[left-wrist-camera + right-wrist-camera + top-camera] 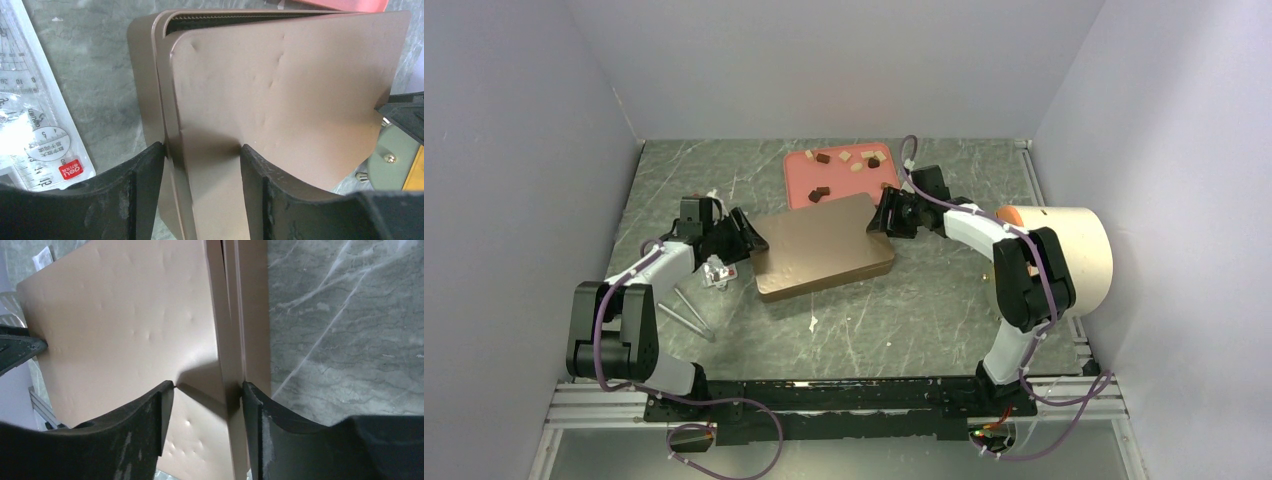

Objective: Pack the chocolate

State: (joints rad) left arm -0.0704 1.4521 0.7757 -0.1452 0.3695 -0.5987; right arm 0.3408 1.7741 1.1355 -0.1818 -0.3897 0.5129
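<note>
Bronze tin (pixel 824 245) lies in the middle of the worktop (pixel 904 310), and you reach it from two sides. The left end effector (pixel 202 150) is part open at its 9 o'clock edge, and the right end effector (pixel 207 387) at its 3 o'clock edge. The chocolate (pixel 822 157) lies loose on the pink tray (pixel 796 180), at 12 o'clock of the tin. If one arm pulls more than the other, I think the smooth lid can slip out, or the tin can push the tray and scatter the pieces.
</note>
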